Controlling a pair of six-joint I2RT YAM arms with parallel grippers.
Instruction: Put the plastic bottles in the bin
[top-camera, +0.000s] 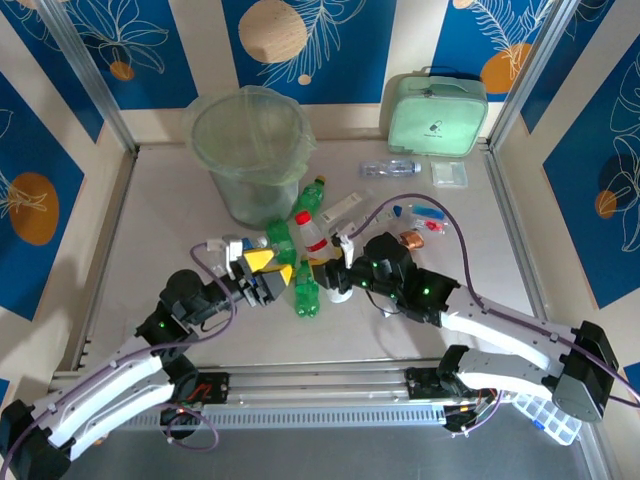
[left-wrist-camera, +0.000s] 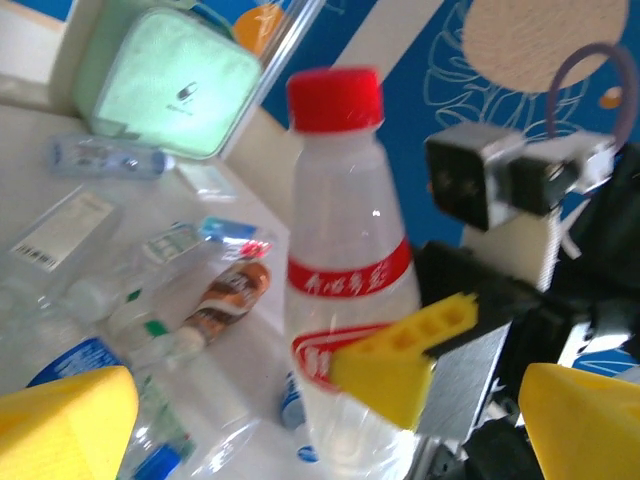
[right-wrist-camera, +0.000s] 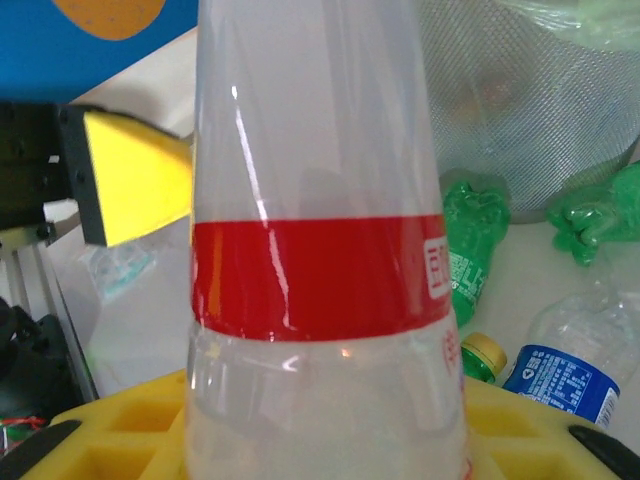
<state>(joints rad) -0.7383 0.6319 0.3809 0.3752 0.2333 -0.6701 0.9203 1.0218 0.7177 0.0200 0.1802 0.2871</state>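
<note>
Pale tabletop (top-camera: 150, 260), blue-patterned walls behind. Right gripper (top-camera: 325, 270) pinches an upright red-capped bottle (top-camera: 311, 235) at centre. Left gripper (top-camera: 268, 266), fingers spread, sits just left of it. Green bottles (top-camera: 305, 292) lie beside them, and the bin (top-camera: 245, 195) stands at the back, just left of centre.

We see the bin (top-camera: 240, 195) back-left on the table (top-camera: 160, 250), the zipped case (top-camera: 437, 112) in the back-right corner. A flat bottle (top-camera: 390, 168) lies just in front of the case. The upright bottle (top-camera: 312, 236) is held above mid-table, in front and right of the bin, left gripper (top-camera: 268, 266) on its left, right gripper (top-camera: 322, 268) on its right. A rear bottle (top-camera: 312, 193) lies behind it, just beside the bin; a front bottle (top-camera: 305, 292) lies before it.
</note>
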